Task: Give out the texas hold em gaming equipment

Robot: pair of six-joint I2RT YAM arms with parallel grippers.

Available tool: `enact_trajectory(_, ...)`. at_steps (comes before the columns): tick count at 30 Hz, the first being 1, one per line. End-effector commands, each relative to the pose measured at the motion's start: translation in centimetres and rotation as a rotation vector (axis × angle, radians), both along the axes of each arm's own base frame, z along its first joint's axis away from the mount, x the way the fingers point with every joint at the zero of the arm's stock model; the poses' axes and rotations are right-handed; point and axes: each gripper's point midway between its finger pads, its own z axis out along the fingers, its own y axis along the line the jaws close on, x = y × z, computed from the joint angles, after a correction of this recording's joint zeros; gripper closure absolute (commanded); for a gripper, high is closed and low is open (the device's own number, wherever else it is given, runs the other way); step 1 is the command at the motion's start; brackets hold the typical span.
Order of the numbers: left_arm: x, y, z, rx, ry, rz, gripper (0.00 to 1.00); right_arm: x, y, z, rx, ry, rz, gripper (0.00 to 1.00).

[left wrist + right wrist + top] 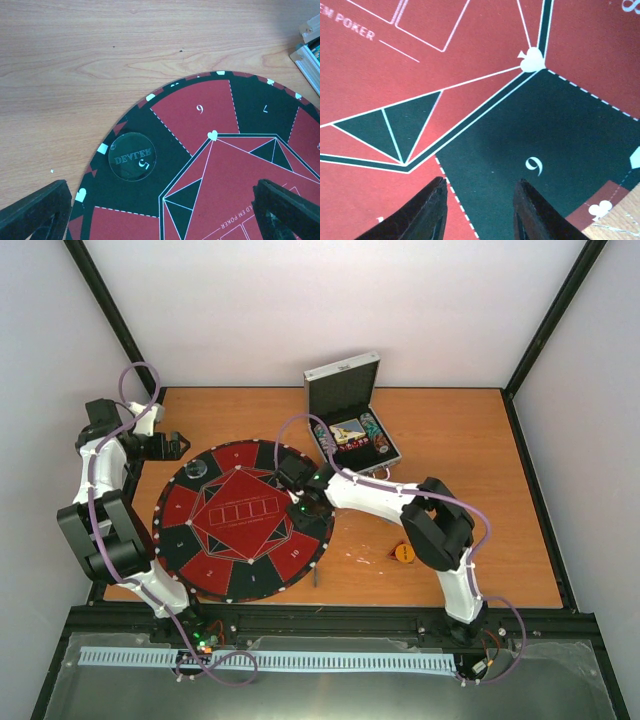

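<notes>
Dealer disc [132, 156]: a clear round disc printed DEALER. It lies flat on a black wedge just inside the mat's far-left rim, beside the red wedge numbered 6.
Disc and left gripper: the disc lies ahead of the left gripper [161, 185], nearer its left finger, and nothing touches it.
Yellow disc [405, 553]: small, round and orange-yellow. It lies on the bare table right of the mat, by the right arm's elbow and well apart from both grippers.
Poker chips [375, 428]: multicoloured stacks stand on edge in the open case, at the far middle of the table. What lies between the stacks is too small to tell.
Right gripper [480, 182]: it hangs over the right part of the mat, above the black wedge numbered 9. The jaws stand partly apart with only mat showing between them, and it holds nothing.
Left gripper: it sits at the far-left edge of the mat with its jaws spread wide and empty.
Mat [240, 525]: large, round, red and black, with numbered wedges and a red centre panel.
Case [343, 385]: silver, with the lid raised toward the far side.
Table [470, 460]: brown wood.
</notes>
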Motion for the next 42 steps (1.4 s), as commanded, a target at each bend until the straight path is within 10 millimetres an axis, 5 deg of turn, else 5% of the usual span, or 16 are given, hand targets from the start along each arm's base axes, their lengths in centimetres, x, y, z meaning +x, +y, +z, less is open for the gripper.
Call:
enact_trajectory(1,0.1,0.0,0.9,0.024,-0.038,-0.020,0.00,0.9,-0.4,1.1,-0.043,-0.058,0.003,0.60)
enact_trajectory(6,0.1,0.0,0.7,0.020,-0.034,-0.020,0.00,-0.4,-1.3,2.2,-0.039,-0.029,0.022,0.53)
enact_trajectory(18,0.2,-0.1,0.8,0.007,-0.037,-0.027,0.00,-8.0,-3.1,6.8,0.234,0.047,0.199,0.35)
enact_trajectory(26,-0.1,-0.2,1.5,0.021,-0.052,-0.023,0.00,-12.3,-6.0,3.5,0.129,0.150,0.148,0.35)
enact_trajectory(35,-1.0,-1.3,4.3,0.013,-0.129,-0.052,0.00,-16.2,-8.3,-0.6,-0.203,0.133,-0.039,0.14)
enact_trajectory(42,-1.8,-2.3,6.2,0.009,-0.178,-0.074,0.00,-19.9,-7.4,-2.3,-0.254,0.147,-0.107,0.12)
